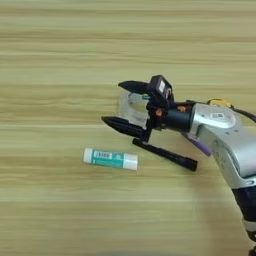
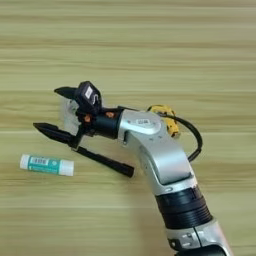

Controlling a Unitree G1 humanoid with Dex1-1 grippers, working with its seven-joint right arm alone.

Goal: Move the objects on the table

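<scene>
Table (image 1: 50, 60) fills both views, and we see bare wood on every side of the small cluster of things, widest to the left and far of it. Taking the pen (image 1: 167, 154) as our landmark: nearest to us, just left of its tip end, lies the glue stick (image 1: 110, 159), flat, apart from the pen, with free wood all round it. The pen lies slanted, its left end under the lower finger. Right of it a bit of purple cylinder (image 1: 201, 145) shows beneath the forearm. Beyond the pen stands the clear tape roll (image 1: 131, 106), seen between the two fingers; we cannot tell whether either touches it. Far right of the pen, the tape measure (image 2: 165, 119) lies behind the arm, the arm's cable looping toward us.

Our right arm comes up from the bottom right edge and bends left at the wrist. The gripper (image 1: 120, 104) is spread wide, fingers pointing left above the roll.
</scene>
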